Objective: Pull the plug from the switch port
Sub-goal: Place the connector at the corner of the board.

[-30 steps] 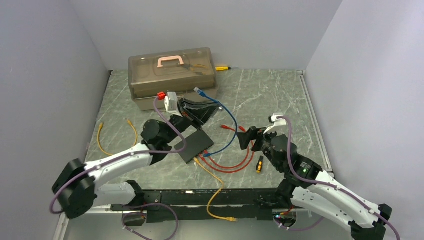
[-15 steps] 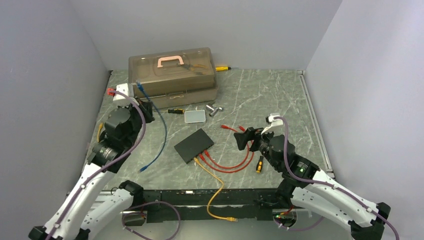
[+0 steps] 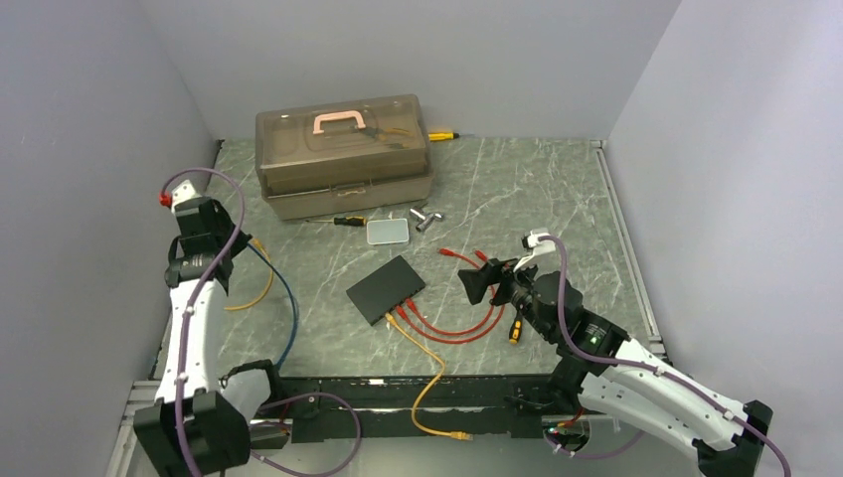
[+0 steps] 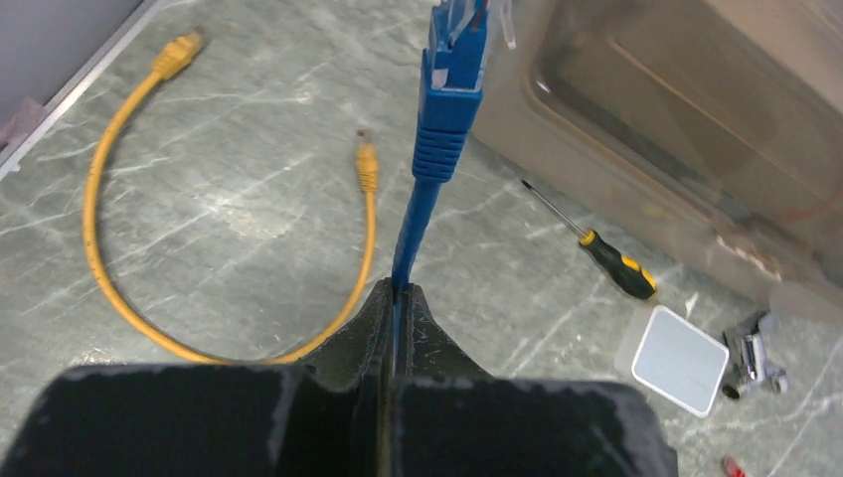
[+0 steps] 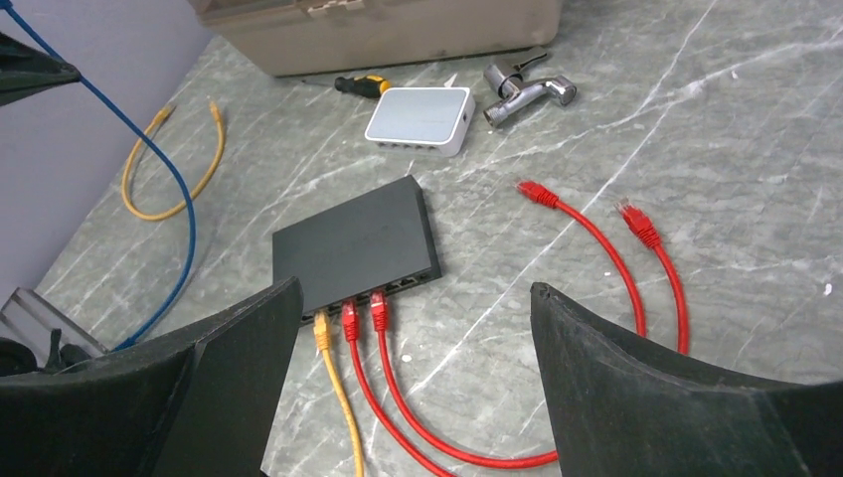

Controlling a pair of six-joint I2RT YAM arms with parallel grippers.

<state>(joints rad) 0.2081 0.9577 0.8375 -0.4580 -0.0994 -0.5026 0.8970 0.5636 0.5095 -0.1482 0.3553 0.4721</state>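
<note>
Flat black switch (image 5: 353, 243), apparently three plugs (image 5: 349, 316)

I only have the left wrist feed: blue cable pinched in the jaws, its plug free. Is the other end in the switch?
Observer: No. From above, the blue cable hangs from the left gripper and trails toward the front edge, apart from the switch.
Operator: What is plugged in, then?
Observer: The right wrist view shows one yellow plug and two red plugs side by side in the ports.
Operator: And the right gripper?
Observer: The right gripper is open, hovering on the port side of the switch, touching nothing.
</note>
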